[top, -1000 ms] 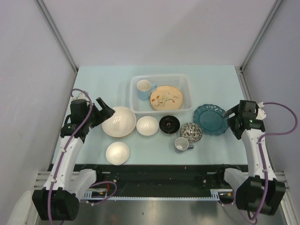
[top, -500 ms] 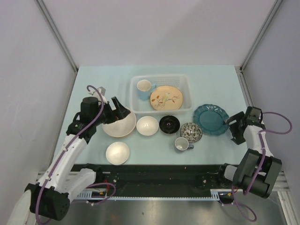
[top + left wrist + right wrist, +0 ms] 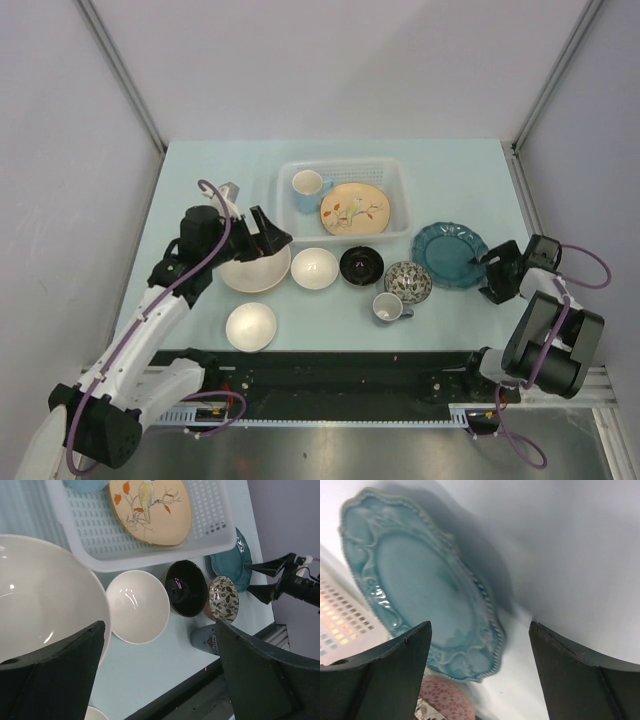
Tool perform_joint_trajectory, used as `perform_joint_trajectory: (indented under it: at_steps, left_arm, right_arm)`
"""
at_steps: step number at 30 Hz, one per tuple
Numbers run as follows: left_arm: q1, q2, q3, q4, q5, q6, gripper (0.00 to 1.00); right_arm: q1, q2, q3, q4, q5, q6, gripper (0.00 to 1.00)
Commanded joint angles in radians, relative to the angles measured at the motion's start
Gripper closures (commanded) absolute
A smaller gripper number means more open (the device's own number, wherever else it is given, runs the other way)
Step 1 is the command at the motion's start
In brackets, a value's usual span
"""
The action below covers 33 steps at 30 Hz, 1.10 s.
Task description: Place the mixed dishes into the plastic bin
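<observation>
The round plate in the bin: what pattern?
Tan round plate: dark branches with orange leaves; left wrist view.

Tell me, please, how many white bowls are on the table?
3. The large white bowl lies at the left pincer; the medium white bowl is right of it, beside the black bowl; the small white bowl sits nearest the robot. None seems hidden.

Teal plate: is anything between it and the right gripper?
Nothing visible does. The right gripper, jaws open, directly faces the right rim of the teal plate, with no other dish between them in either view.
</observation>
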State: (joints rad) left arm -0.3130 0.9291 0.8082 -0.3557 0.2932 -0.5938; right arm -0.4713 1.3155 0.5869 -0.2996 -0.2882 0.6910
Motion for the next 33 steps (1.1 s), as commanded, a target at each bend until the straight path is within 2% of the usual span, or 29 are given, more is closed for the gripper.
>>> perform_joint_trajectory:
  at_steps: [1,3,4,10,14,15,24,27,30,31,33]
  left_arm:
    - [-0.052,0.007,0.011,0.061,-0.011,-0.020,0.04]
    - [-0.067,0.011,0.006,0.064,-0.023,-0.026,0.04]
    - [-0.072,0.013,0.006,0.064,-0.025,-0.031,0.04]
    - [-0.097,0.013,0.008,0.066,-0.034,-0.029,0.04]
    - [-0.107,0.011,0.014,0.055,-0.055,-0.015,0.04]
    - [-0.110,0.008,0.014,0.054,-0.065,-0.015,0.04]
    - [-0.127,0.046,0.065,0.044,-0.057,0.008,0.04]
    - [-0.167,0.135,0.155,0.060,-0.002,0.034,0.06]
    - [-0.309,0.282,0.294,0.101,0.073,0.107,0.06]
    - [-0.342,0.324,0.393,0.093,0.078,0.121,0.05]
    - [-0.391,0.485,0.494,0.081,0.135,0.129,0.04]
  right_arm:
    - [-0.004,0.089,-0.018,0.062,-0.080,-0.013,0.15]
    - [-0.004,0.128,-0.013,0.074,-0.097,-0.007,0.16]
    - [-0.004,0.134,-0.007,0.074,-0.095,-0.008,0.23]
    - [-0.004,0.133,-0.021,0.073,-0.055,-0.007,0.47]
    - [-0.007,0.100,-0.039,0.060,-0.013,-0.010,0.80]
    - [-0.012,0.088,-0.042,0.053,-0.002,-0.010,0.99]
    - [-0.062,0.002,-0.029,-0.027,0.053,-0.005,1.00]
    - [-0.072,-0.073,-0.032,-0.055,0.063,0.007,1.00]
    - [-0.085,-0.136,-0.032,-0.085,0.040,0.022,1.00]
    - [-0.089,-0.148,-0.033,-0.094,0.029,0.027,1.00]
    - [-0.092,-0.179,-0.035,-0.098,0.015,0.039,1.00]
